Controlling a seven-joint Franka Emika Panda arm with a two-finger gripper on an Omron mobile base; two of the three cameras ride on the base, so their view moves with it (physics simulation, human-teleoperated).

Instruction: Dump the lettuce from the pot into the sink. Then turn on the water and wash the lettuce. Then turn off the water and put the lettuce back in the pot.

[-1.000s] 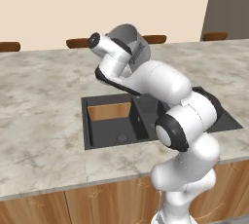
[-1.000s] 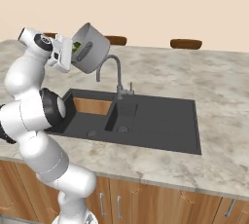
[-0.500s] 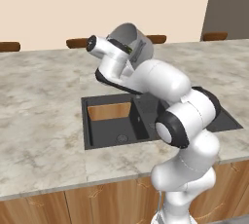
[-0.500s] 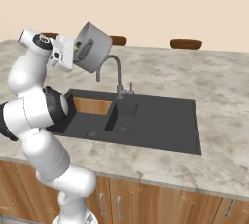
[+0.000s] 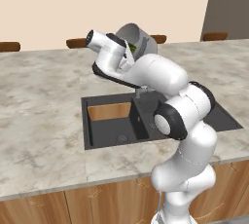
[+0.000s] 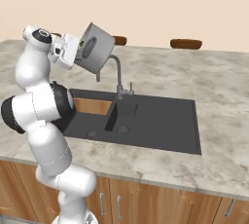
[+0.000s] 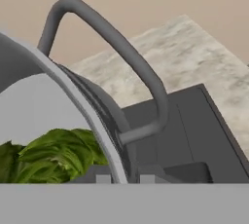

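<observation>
Even, bright, flat rendered light falls on all views, with no glare and no hard cast shadows on the desk (image 5: 44, 101). The sink (image 6: 160, 121) basins read dark. Edges look soft and slightly blurred, most so in the hand view.

The grey metal pot (image 6: 94, 48) hangs tilted on its side in the air above the dark charcoal double-basin sink (image 6: 146, 121), just beside the grey gooseneck faucet (image 6: 117, 74). Crinkled green lettuce (image 7: 51, 156) lies inside the pot against its wall.
</observation>
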